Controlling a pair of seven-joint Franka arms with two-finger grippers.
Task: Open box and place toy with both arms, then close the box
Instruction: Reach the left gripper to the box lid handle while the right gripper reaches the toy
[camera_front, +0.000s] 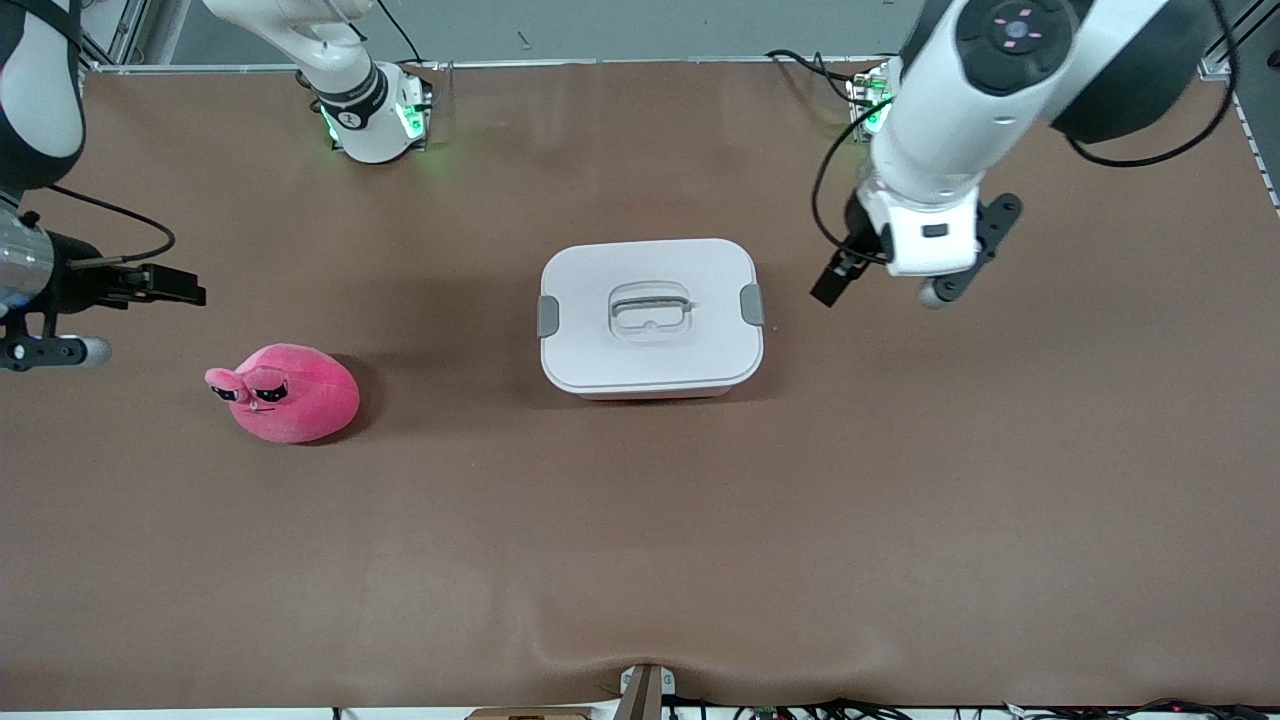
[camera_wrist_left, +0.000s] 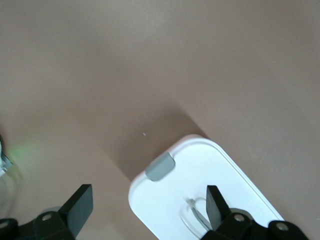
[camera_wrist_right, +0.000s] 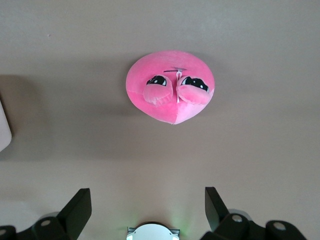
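Brown table (camera_front: 640, 520) bears closed box (camera_front: 650, 318), toy (camera_front: 290, 392); both end effectors released

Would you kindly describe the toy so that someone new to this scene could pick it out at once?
On the brown table, start from the lidded box at the middle and look toward the right arm's end. There, slightly nearer the front camera, sits the toy. It is the only bright pink, round plush thing, with two bulging droopy-lidded eyes.
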